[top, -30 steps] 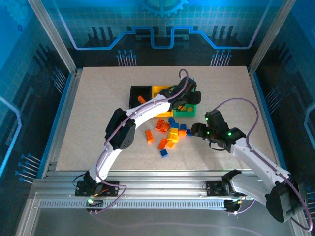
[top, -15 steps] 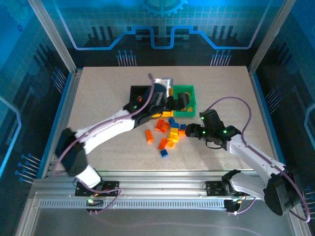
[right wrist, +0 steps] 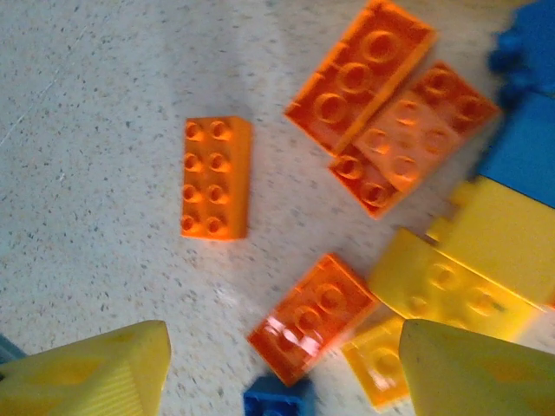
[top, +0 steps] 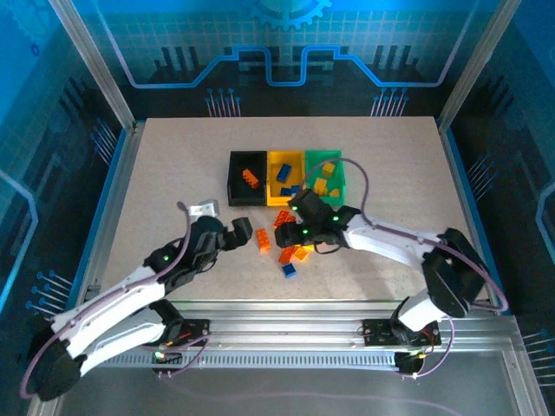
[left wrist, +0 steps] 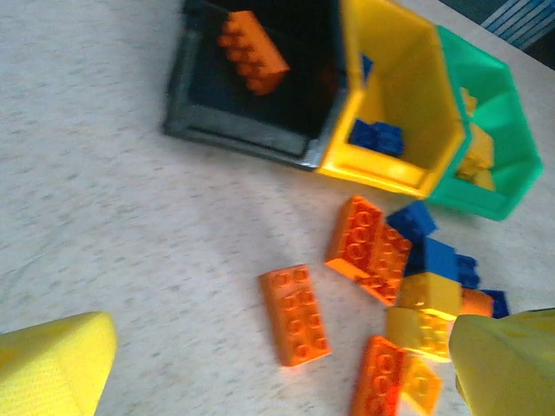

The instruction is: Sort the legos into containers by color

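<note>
Three bins stand in a row: black (top: 236, 188), yellow (top: 272, 178) and green (top: 336, 169). The black bin (left wrist: 217, 126) holds an orange brick (left wrist: 251, 52), the yellow bin (left wrist: 408, 95) blue bricks (left wrist: 375, 136), the green bin (left wrist: 494, 147) yellow bricks. Loose legos (top: 297, 240) in orange, yellow and blue lie in front of the bins. My left gripper (top: 244, 232) is open, just left of a lone orange brick (left wrist: 297, 314). My right gripper (right wrist: 286, 373) is open low over the pile, nothing between its fingers.
A small blue brick (top: 290, 270) lies nearest the front edge. Bare tabletop (top: 173, 165) stretches left of the bins and along the right side. Both arms cross the near half of the table.
My left arm has pulled back from the bins to the near left of the pile. My right arm has swung left, over the loose bricks.
</note>
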Tool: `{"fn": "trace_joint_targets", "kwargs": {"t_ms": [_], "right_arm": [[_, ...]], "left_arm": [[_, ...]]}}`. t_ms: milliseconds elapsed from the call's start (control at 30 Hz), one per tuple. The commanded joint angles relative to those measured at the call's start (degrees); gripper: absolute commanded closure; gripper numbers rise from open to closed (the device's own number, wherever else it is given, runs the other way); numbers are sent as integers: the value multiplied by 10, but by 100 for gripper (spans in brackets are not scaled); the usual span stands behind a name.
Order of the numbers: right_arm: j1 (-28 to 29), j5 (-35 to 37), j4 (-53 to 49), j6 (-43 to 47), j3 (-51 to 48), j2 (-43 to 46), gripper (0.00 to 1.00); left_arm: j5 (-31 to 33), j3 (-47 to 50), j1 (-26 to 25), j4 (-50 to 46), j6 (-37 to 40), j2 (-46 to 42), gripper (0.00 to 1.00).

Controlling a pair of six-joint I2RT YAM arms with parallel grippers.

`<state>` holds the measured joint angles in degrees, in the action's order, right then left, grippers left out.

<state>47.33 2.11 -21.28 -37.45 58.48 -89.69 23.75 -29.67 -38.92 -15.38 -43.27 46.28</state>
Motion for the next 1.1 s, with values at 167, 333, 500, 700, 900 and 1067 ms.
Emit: {"fn": "trace_joint_targets", "kwargs": {"t_ms": [167,333,500,700,900,1067], "right_arm": [[55,55,-45,1,152,-172,30],[62,81,-85,-10,212,-246,34],[72,102,-120,-11,253,-298,39],[78,116,-140,-10,277,-321,58],[78,98,-100,23,278,-290,71],[74,122,-85,54,295,-227,72]], "left_arm": [[59,50,5,-106,-34,-165,1],[59,48,4,-119,-31,-175,1],[62,54,5,-121,-32,-173,1],[60,54,6,-113,-33,-173,1],[59,52,6,-113,-32,-173,1],[53,52,6,-113,-36,-174,1]]}}
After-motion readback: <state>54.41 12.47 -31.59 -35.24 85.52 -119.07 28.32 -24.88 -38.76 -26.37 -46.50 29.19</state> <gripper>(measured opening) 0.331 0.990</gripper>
